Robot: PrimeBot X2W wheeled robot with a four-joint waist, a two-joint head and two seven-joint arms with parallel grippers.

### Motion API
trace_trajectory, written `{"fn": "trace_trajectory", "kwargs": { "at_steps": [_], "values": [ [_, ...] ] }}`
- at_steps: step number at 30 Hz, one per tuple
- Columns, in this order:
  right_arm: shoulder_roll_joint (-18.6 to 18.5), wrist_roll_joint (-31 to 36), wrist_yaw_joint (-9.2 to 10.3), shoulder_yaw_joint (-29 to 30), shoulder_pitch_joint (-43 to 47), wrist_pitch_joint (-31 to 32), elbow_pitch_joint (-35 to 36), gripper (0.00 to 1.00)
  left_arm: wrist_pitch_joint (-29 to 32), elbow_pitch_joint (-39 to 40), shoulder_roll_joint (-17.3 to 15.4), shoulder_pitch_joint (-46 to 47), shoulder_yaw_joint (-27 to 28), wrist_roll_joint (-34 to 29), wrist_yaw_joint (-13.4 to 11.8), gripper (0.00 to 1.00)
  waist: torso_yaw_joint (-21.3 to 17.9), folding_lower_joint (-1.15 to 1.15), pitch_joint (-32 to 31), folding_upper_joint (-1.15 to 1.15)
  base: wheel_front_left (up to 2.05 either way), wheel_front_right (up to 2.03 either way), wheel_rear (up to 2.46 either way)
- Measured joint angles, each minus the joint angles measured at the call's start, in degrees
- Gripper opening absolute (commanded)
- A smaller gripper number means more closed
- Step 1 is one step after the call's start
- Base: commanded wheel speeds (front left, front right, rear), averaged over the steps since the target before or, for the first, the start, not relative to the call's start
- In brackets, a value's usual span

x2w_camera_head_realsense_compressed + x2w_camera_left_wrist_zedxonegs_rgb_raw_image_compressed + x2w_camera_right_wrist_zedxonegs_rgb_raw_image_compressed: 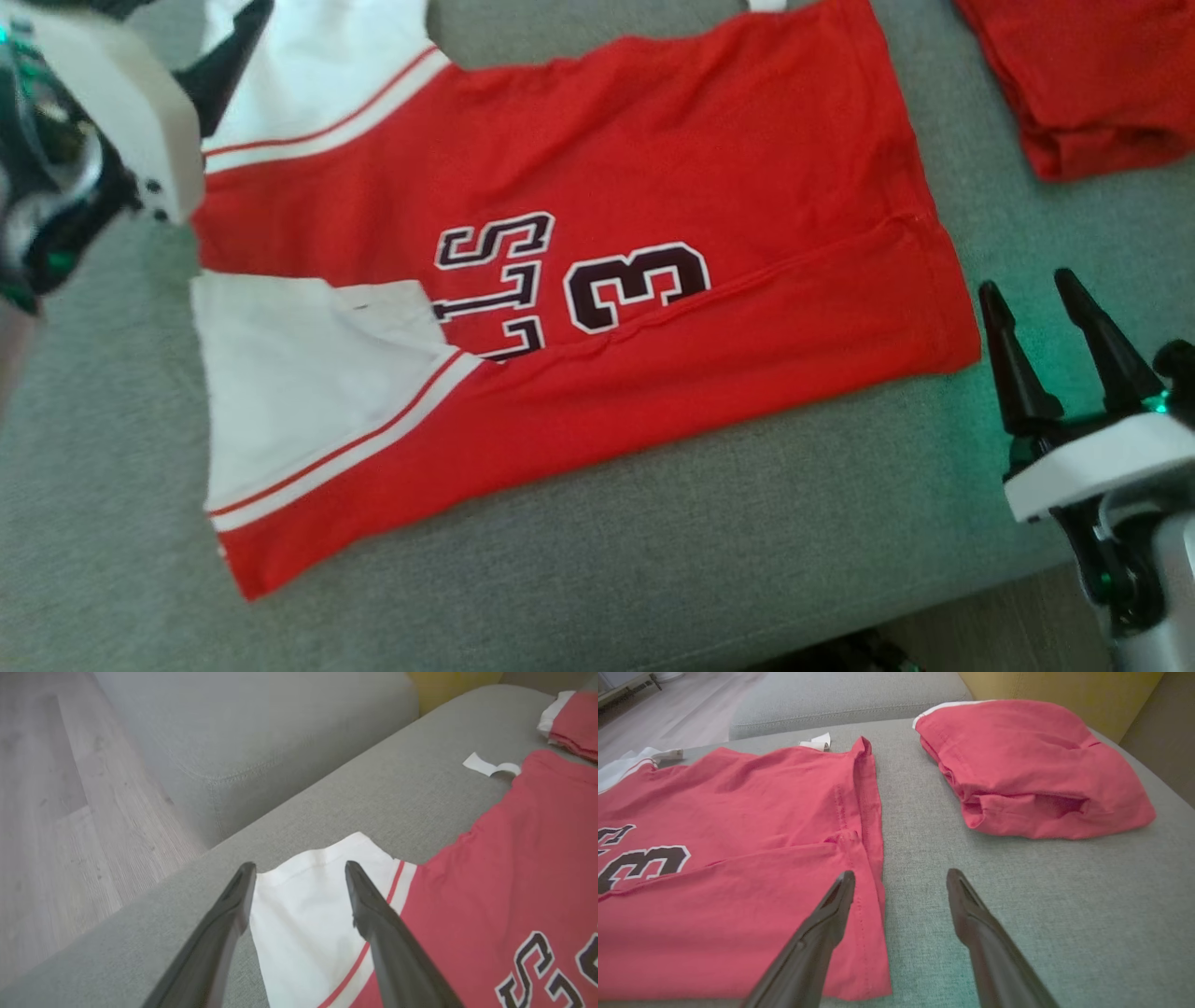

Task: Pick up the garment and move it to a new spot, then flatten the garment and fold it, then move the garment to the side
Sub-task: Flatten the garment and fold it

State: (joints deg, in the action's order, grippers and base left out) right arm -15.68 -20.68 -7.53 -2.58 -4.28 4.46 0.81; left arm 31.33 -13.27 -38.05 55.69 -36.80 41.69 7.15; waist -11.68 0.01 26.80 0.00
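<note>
Two grippers: fingers clamped on anything? (editor)
Neither. Left gripper (299,865) and right gripper (900,873) have their fingers apart and empty. The red jersey (653,187) lies spread on the grey sofa cushion (653,541), near a folded red garment (1027,765). (photographer)

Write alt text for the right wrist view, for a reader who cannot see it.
A red jersey lies spread on a grey cushion, one side folded over, with the open right claw at its hem. A second red garment sits folded farther back, apart from it.
</note>
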Motion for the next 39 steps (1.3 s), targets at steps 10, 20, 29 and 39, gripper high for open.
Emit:
{"fn": "trace_trajectory", "kwargs": {
  "at_steps": [10,20,29,39],
  "values": [
    [0.89,-0.05,0.00,-1.66,-2.82,-1.27,-0.83,1.00,5.00,-5.53,-4.76,8.17,-8.06,5.52,0.44,1.00,-2.35,0.00,5.88,0.00,0.00,0.00,0.00],
    [0.94,-0.48,0.00,-3.27,-5.05,-2.04,-2.50,1.00,1.23,-13.74,-6.16,12.89,-11.62,3.87,0.44,1.00,-4.30,-0.01,7.81,0.00,0.00,0.00,0.00],
    [1.26,-0.48,0.00,-4.45,-5.89,-2.85,-3.74,1.00,-0.70,-18.14,-6.34,17.27,-15.00,4.49,0.44,1.00,-5.85,-0.01,9.65,0.00,0.00,0.00,0.00],
    [1.01,-0.53,0.00,-4.12,-7.01,-2.91,-4.37,1.00,-1.58,-16.62,-7.37,19.14,-20.19,8.25,0.44,0.00,-5.54,-0.01,9.40,0.00,0.00,0.00,0.00]
  ]
}}
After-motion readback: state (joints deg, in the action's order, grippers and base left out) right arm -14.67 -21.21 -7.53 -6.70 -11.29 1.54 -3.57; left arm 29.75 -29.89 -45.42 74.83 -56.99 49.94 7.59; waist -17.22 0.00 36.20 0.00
